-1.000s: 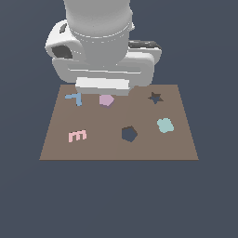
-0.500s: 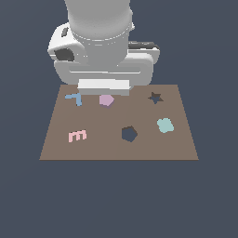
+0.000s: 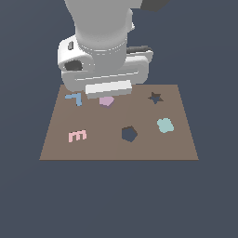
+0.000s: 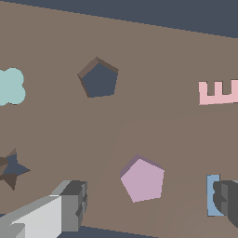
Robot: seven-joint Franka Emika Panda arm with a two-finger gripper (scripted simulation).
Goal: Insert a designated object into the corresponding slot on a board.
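Above the lilac block point(image 4: 142, 180) | gripper point(image 4: 151, 204) spread wide, empty | centre fingers, probably descend further before closing.

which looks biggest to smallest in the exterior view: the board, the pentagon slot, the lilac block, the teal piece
1. board, by far the largest.
2. Pentagon slot and teal piece look about alike; no ranking.
Lilac block: partly hidden under the arm, so its place is unsure.

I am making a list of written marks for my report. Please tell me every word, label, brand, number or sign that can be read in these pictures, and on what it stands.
None: no printed text, number or brand shows on the board, the arm or the pieces.
The pink piece is only cut in an E shape.
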